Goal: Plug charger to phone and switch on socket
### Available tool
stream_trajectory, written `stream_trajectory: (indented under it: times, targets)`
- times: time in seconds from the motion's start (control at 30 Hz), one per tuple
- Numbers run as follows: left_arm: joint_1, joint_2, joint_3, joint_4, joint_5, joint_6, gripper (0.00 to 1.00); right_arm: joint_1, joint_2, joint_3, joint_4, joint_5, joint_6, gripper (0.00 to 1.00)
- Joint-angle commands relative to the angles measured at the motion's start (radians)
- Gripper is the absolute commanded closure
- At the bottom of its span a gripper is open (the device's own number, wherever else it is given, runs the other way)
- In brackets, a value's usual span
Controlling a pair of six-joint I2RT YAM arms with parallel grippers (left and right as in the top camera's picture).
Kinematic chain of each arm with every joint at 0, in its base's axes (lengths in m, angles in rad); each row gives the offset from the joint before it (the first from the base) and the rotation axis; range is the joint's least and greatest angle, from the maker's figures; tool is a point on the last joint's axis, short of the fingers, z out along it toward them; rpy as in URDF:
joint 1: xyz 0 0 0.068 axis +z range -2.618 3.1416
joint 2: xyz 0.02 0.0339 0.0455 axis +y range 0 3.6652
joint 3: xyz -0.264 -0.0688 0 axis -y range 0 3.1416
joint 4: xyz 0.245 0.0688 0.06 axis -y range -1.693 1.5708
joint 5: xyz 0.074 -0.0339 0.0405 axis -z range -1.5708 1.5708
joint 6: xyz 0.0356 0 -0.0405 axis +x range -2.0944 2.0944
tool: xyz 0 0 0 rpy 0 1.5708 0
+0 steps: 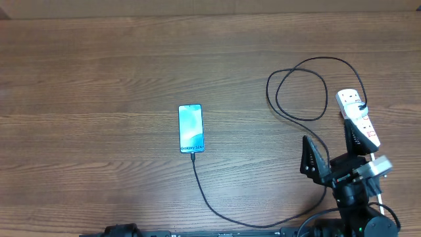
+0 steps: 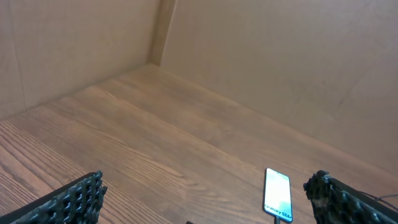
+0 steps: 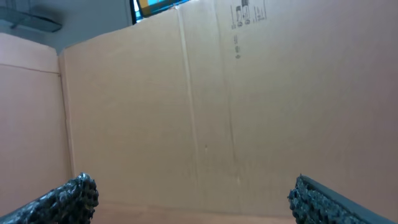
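Phone (image 1: 191,128) lies at mid-frame on the tabletop (image 1: 99,79), with the charger (image 1: 223,214) meeting its lower edge

The black cable runs from the phone toward the lower right, then climbs into a loop at the upper right, beside the socket (image 1: 355,108) at the right edge; the right hand (image 3: 194,190) is spread wide at the lower right, one finger overlapping the socket's near end, contact unclear; the left hand (image 2: 205,196) is spread too, holding nothing.
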Motion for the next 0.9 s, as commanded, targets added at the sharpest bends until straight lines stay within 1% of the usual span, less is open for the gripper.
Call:
stream_trajectory:
  times: [0.0,0.13,0.3,0.47,0.6,0.67,0.87]
  targets:
    - [0.006,-0.010,0.000,0.002,-0.010,-0.020,0.00,0.008,-0.017,-0.043,0.039,0.020,-0.020,0.00]
    - [0.006,-0.010,0.000,0.002,-0.010,-0.020,0.00,0.008,-0.017,-0.068,0.047,0.025,-0.026,0.00]
    - [0.006,-0.010,0.000,0.002,-0.010,-0.020,0.01,0.008,-0.017,-0.120,0.061,0.024,-0.098,0.00]
    - [0.006,-0.010,0.000,0.002,-0.010,-0.020,0.00,0.008,-0.017,-0.188,0.097,0.032,-0.100,0.00]
    - [0.006,-0.010,0.000,0.002,-0.010,-0.020,0.00,0.008,-0.017,-0.192,0.056,0.070,-0.107,0.00]
    - [0.006,-0.010,0.000,0.002,-0.010,-0.020,0.00,0.008,-0.017,-0.192,0.032,0.087,-0.134,0.00]
    - [0.006,-0.010,0.000,0.002,-0.010,-0.020,0.00,0.008,-0.017,-0.192,-0.078,0.178,-0.147,0.00]
